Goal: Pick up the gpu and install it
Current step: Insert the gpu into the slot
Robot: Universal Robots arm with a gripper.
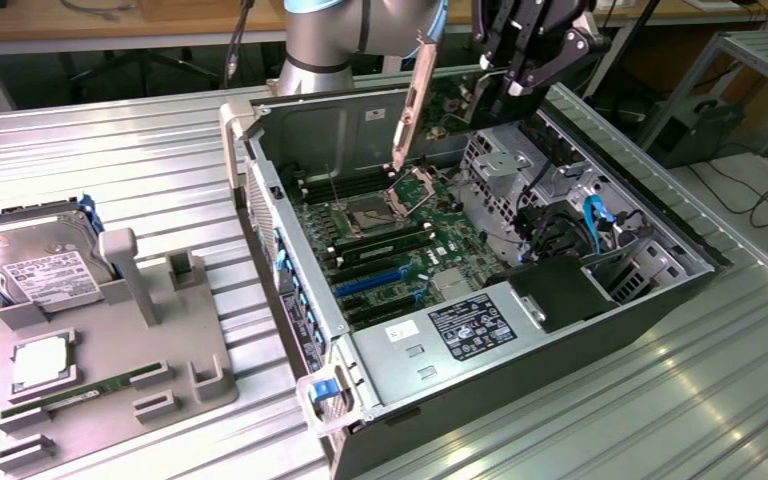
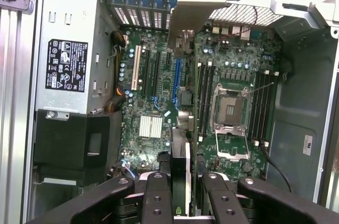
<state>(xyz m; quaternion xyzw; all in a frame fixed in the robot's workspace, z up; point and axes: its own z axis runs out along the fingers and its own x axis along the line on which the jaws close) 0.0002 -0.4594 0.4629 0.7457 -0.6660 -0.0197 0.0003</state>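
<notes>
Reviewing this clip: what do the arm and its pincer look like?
The arm is made of silver-grey cylindrical segments with a light blue joint cap. The pincer is black, built of jointed bar links dotted with round silver bolt heads.

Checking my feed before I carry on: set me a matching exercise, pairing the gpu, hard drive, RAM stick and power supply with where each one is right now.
Things:
1. gpu
2. hard drive
3. RAM stick
4. power supply

Places:
A. lying flat in the grey fixture
B. between the jaws, over the motherboard
C. mounted inside the case
D. propped up at the fixture's far end

Pairs: 1-B, 2-D, 3-A, 4-C
</notes>
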